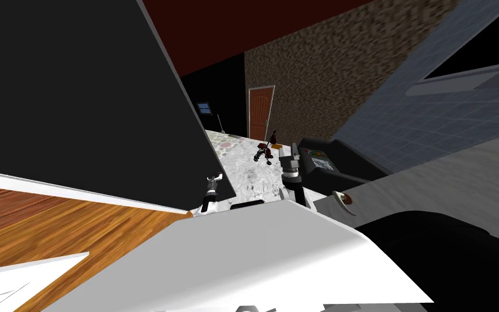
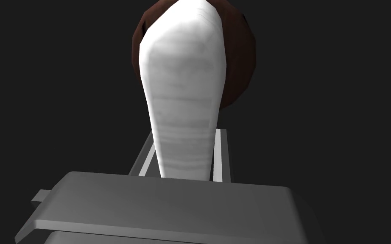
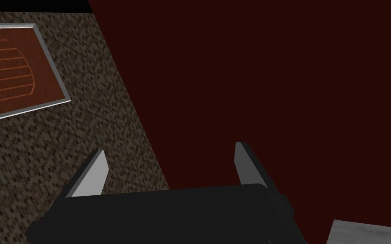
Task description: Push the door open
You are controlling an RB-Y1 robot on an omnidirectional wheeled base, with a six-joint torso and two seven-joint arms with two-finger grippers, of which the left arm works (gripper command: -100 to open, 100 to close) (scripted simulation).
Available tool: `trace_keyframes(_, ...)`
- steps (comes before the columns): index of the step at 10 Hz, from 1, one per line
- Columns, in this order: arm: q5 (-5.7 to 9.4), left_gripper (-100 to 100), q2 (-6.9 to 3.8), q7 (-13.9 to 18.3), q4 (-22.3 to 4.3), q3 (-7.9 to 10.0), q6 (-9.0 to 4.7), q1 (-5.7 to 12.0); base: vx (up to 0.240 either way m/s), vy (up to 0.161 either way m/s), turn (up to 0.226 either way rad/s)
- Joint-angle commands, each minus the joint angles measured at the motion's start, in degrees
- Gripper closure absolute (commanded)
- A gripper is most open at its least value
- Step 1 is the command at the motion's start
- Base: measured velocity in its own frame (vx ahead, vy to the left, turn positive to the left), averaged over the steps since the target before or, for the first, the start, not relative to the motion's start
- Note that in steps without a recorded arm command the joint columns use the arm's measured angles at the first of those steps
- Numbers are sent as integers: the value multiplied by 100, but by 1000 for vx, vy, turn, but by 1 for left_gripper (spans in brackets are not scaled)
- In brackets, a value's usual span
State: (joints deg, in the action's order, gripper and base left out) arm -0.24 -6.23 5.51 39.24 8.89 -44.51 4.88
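The door [image 1: 80,97] is a large dark panel slanting across the left of the head view, its free edge running down toward my left hand. My left gripper [image 1: 212,183] is at that edge. In the left wrist view a white lever handle [image 2: 186,84] on a dark brown round plate [image 2: 239,63] stands out from the dark door face [image 2: 63,84]. The left gripper [image 2: 186,131] is shut on this handle, one thin finger [image 2: 221,152] pressed to each side. My right gripper [image 1: 290,165] hangs open and holds nothing [image 3: 169,148], off the door, to the right of the gap.
Past the door's edge lies a speckled pale floor [image 1: 248,173] with a small dark wheeled object [image 1: 263,153] and a far brown door [image 1: 259,111]. A dark unit [image 1: 329,160] and a light grey panel with a brown round fitting [image 1: 343,198] crowd the right. Wood floor [image 1: 53,227] lies left.
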Motion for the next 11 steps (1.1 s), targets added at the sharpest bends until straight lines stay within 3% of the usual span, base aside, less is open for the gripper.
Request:
trace_keyframes(1, 38, 100, 11, -34, 24, 63, -12, 31, 184, -76, 42)
trace_keyframes(2, 28, 100, 2, -28, 3, 52, 2, 5, 81, -32, 37)
trace_keyframes(10, 306, 100, -34, -236, -27, 562, -8, 10, 189, -58, 57)
trace_keyframes(11, 306, 100, -34, -236, -27, 562, -8, 10, 132, -29, 23)
